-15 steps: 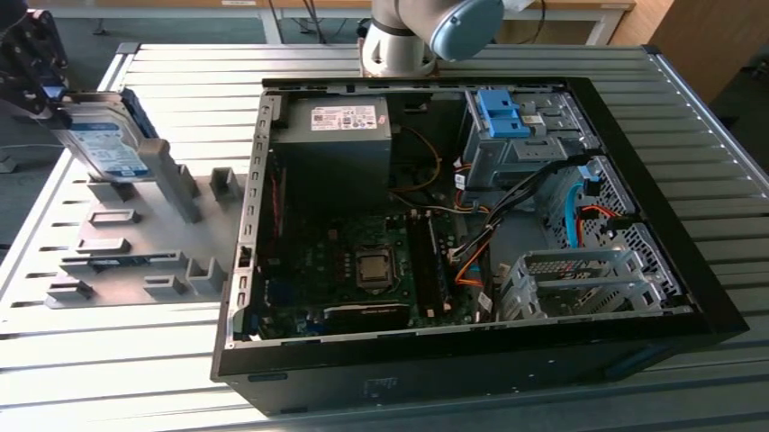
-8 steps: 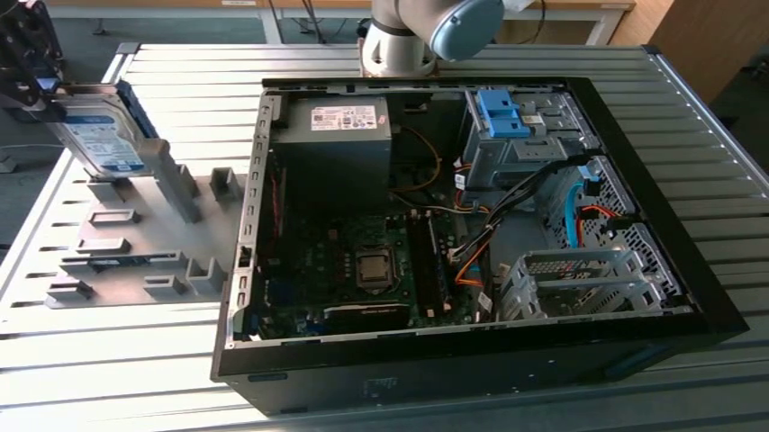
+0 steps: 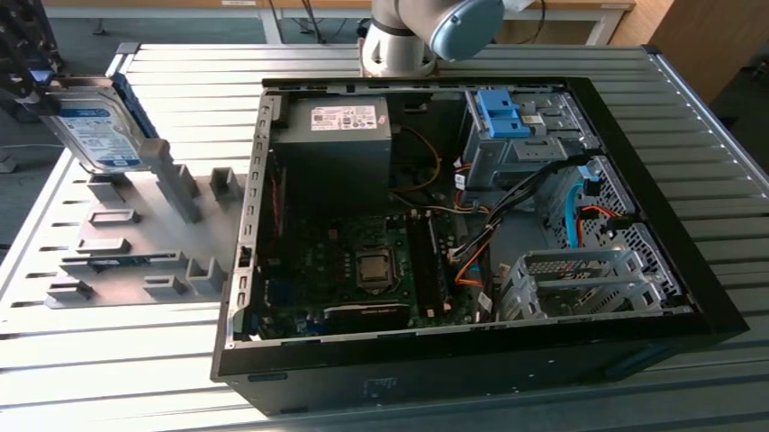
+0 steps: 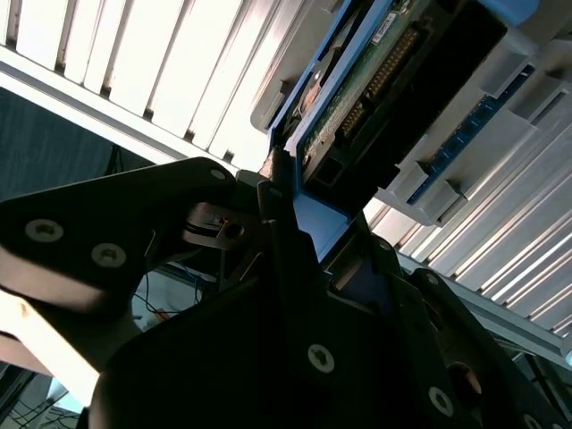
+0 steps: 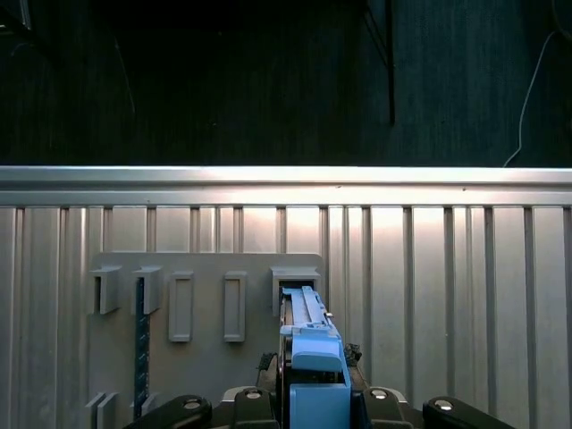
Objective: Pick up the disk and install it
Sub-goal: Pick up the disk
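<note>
As tool (image 4: pixel 315 223) grips disk (image 3: pixel 94 133), case (image 3: pixel 481 355) gapes.

1. The disk (image 3: pixel 94 135) is showing as a flat silver rectangle with a blue-and-white label, and a bright blue carrier frame is running along its edge.
2. It is standing on edge in the upper left of the exterior view, leaning slightly, with its label facing the camera.
3. Its lower end is sitting right at a slot of the grey plate (image 3: pixel 132 261); whether the two are touching cannot be told.
4. In the first wrist view the gripper (image 5: pixel 315 398) is clamping its blue frame.
5. In the second wrist view it is showing its green circuit board and connector pins.
</note>
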Tool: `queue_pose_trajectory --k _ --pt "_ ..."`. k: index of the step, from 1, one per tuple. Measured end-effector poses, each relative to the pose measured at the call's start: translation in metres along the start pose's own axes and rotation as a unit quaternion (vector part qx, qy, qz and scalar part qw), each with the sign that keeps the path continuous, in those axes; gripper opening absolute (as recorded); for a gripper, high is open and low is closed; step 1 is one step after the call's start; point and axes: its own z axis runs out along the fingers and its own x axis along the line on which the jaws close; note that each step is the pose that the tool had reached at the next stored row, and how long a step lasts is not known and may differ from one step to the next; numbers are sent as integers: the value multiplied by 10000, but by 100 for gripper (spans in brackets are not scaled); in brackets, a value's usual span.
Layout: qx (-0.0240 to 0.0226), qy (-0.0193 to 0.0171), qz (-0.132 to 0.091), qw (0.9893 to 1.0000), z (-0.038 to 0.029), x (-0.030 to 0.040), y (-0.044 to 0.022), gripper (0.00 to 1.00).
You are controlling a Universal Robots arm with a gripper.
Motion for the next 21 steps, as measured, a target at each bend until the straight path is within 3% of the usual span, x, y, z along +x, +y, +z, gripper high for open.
queue_pose_trajectory --k 21 --pt "-1 6 0 10000 -90 -4 2 36"
